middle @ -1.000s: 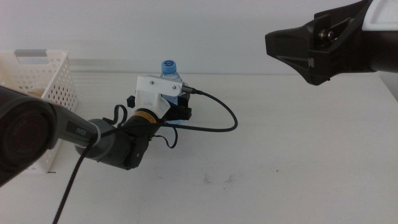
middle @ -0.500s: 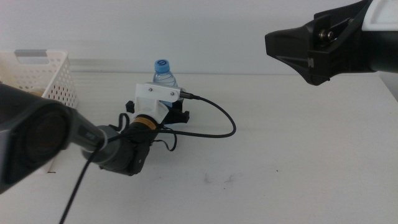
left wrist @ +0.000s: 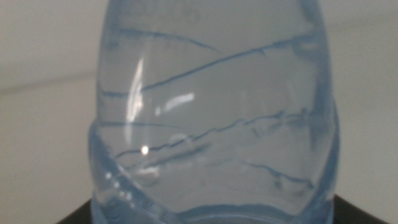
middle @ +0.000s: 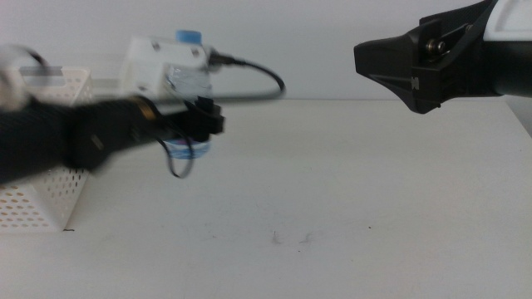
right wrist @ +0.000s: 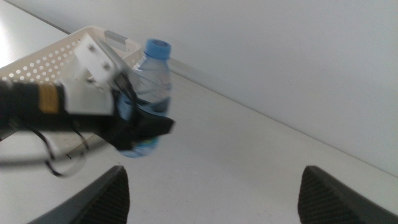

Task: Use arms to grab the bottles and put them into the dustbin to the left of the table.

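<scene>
Ribbed clear bottle aloft

My left gripper (middle: 199, 129) jaws clamp the ridged, blue-capped bottle (middle: 188, 91) above the bench (middle: 374, 208), the perforated white dustbin (middle: 46, 187) at nine o'clock; right gripper (right wrist: 211, 186) jaws spread, empty.

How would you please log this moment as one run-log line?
left gripper: shut on water bottle, lifted off table | basket: beside it | right gripper: open, waiting raised

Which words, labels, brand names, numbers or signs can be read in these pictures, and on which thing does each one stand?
None can be read.
Water bottle, held in the left gripper: a blue band near its base, too blurred to read; in the left wrist view only bare ribbed plastic shows.
Dustbin: no text visible.
Right gripper, raised over the table: no marking visible.
</scene>
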